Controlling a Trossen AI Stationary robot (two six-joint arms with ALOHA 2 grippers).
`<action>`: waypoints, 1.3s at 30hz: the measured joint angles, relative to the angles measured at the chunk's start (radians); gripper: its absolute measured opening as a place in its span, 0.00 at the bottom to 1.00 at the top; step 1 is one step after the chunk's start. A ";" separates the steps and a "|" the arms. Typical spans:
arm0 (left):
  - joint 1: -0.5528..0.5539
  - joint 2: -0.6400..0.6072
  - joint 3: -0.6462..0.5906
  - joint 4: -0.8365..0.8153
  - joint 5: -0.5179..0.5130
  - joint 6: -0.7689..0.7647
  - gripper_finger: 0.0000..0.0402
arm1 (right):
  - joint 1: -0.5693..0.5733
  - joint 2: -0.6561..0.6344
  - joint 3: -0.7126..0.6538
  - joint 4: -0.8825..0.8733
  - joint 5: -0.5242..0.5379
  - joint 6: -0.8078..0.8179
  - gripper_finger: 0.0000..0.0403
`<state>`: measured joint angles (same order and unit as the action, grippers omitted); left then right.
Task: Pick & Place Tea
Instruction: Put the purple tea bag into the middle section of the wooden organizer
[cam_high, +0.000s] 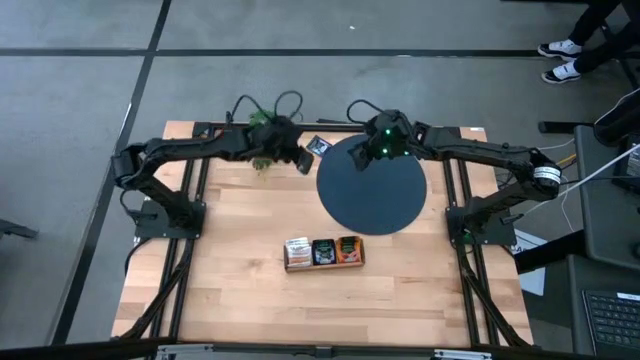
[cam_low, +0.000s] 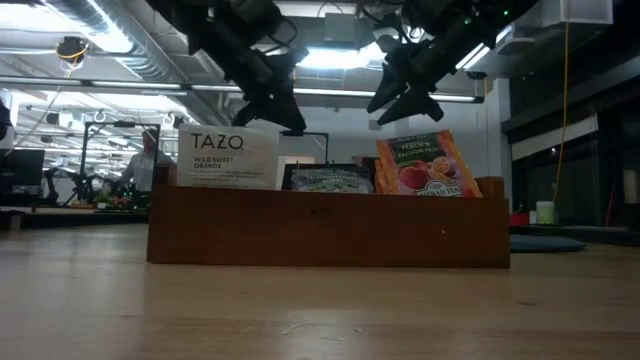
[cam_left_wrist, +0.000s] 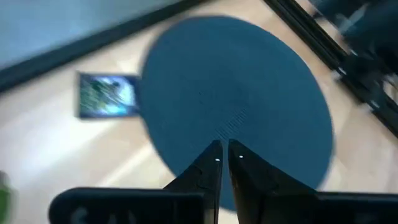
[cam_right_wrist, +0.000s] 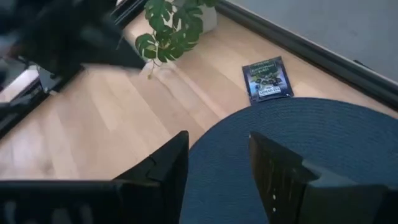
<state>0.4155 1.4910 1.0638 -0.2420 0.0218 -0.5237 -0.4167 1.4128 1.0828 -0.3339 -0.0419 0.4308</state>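
Loose tea packet: dark with teal, lying flat on the wood, just off the far rim of the black disc; ahead of both sets of jaws, held by neither. Seen also in the left wrist view and the high view.

Boxed tea: three packets standing upright in a wooden holder near the table's front middle, well apart from both sets of jaws. White Tazo packet at one end, dark teal packet in the middle, orange-red packet at the other end.

Right gripper: jaws released and standing apart, nothing between them; hanging above the far-left part of the disc, rim of the disc below the gap, loose packet a little beyond the fingertips.

Left gripper: jaws clenched together, tips nearly touching, grasping nothing; raised by the disc's left rim, loose packet off to one side ahead of the tips.

Plant: small, green, leafy, near the table's far edge, beyond the right jaws and near the left arm.

Table: pale wood planks, bare around the holder.
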 joint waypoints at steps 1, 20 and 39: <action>0.019 0.012 0.012 0.000 -0.004 0.009 0.06 | -0.009 0.000 0.000 0.001 -0.009 -0.014 0.42; 0.100 0.434 0.425 -0.234 -0.187 0.416 0.06 | -0.045 0.000 0.000 -0.002 -0.015 -0.028 0.42; 0.247 0.613 0.618 -0.473 0.254 0.200 0.01 | -0.045 0.000 0.000 -0.054 -0.057 0.009 0.42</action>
<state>0.6629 2.1041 1.6821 -0.7153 0.2763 -0.3237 -0.4618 1.4132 1.0828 -0.3874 -0.0994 0.4400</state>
